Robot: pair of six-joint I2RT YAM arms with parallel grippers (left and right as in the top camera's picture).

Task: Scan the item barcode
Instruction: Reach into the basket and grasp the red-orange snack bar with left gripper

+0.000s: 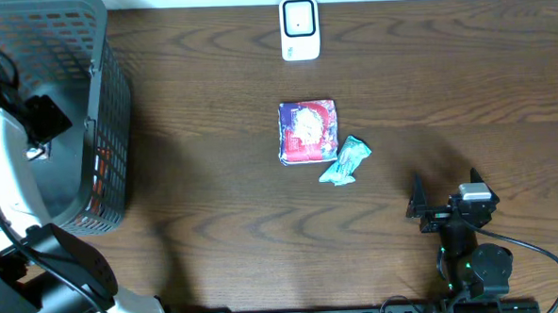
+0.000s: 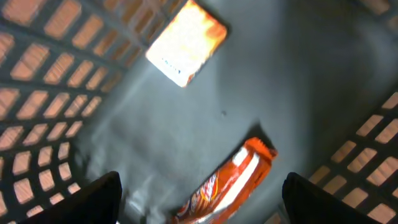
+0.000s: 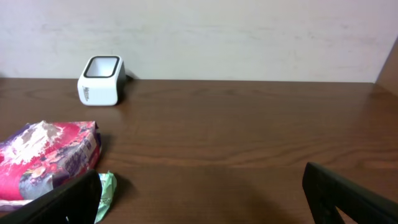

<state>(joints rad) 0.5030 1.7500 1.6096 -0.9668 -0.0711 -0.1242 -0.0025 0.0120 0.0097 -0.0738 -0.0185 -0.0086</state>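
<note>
Both jaw pairs spread wide, pinching nothing: right gripper (image 3: pixel 208 199) over table (image 3: pixel 249 143), left gripper (image 2: pixel 217 202) in basket (image 2: pixel 37 74), orange wrapper (image 2: pixel 227 183) between those jaws at six o'clock.

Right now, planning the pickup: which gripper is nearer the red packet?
Right. Right gripper is nearby, right of the red packet; left gripper is far off, inside the basket.

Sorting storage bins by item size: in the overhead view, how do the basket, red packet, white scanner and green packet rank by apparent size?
1. basket, by far
2. red packet
3. white scanner and green packet: too alike to rank
</note>
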